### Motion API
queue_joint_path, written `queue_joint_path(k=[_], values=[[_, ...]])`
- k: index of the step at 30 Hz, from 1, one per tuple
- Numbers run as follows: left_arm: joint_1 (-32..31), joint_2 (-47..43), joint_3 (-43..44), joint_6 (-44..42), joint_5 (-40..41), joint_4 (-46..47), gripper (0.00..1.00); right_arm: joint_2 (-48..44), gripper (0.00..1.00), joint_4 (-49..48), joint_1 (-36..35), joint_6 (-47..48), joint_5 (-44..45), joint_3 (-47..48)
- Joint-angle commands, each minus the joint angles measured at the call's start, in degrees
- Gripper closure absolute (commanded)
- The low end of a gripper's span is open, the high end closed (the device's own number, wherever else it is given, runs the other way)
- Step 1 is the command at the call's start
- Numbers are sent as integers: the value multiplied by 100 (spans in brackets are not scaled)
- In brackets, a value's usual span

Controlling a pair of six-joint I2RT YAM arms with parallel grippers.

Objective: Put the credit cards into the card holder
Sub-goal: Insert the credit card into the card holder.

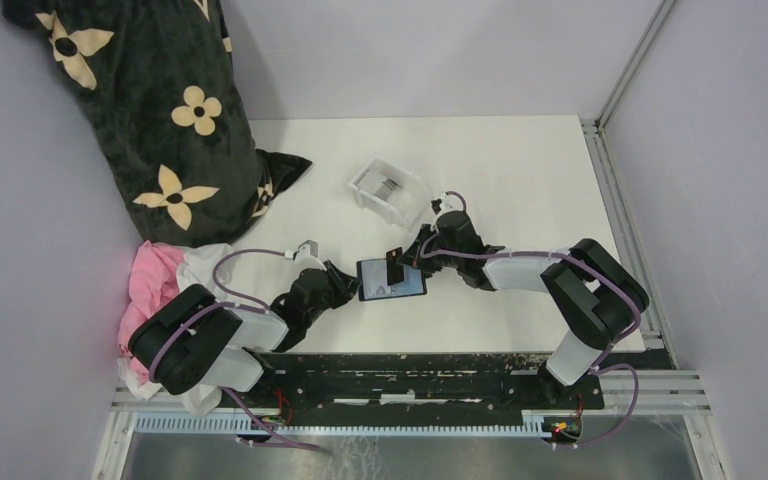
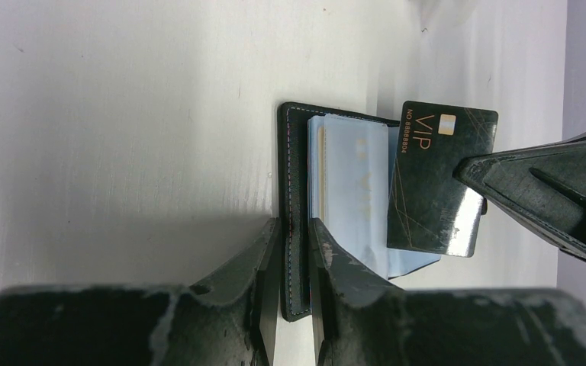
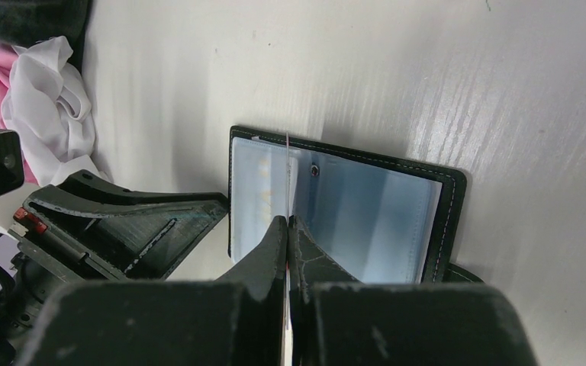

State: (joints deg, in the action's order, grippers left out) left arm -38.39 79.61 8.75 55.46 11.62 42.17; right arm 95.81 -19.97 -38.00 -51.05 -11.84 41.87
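The black card holder (image 1: 392, 281) lies open on the white table, its bluish-grey clear slots up. My left gripper (image 2: 294, 252) is shut on the holder's black stitched edge (image 2: 294, 152). My right gripper (image 3: 287, 229) is shut on a dark VIP credit card (image 2: 435, 179), seen edge-on in the right wrist view (image 3: 287, 160). The card stands over the holder's slots (image 3: 366, 221), in the top view (image 1: 394, 264) above the holder's middle. More grey cards (image 1: 385, 184) sit in the clear tray.
A clear plastic tray (image 1: 397, 205) stands behind the holder. A black flowered cushion (image 1: 160, 110) fills the back left. Pink and white cloth (image 1: 165, 275) lies at the left edge, also in the right wrist view (image 3: 34, 84).
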Motion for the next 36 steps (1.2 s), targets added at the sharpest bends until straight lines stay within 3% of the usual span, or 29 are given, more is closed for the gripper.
queue_joint_path(k=[1,36], values=[[-54,107,74,-216,25,-139,73,103,99,-377,20,-76,-88,-42],[-163,241,183,-193,26,-118,73,529,99,-752,3,-68,-381,-367]])
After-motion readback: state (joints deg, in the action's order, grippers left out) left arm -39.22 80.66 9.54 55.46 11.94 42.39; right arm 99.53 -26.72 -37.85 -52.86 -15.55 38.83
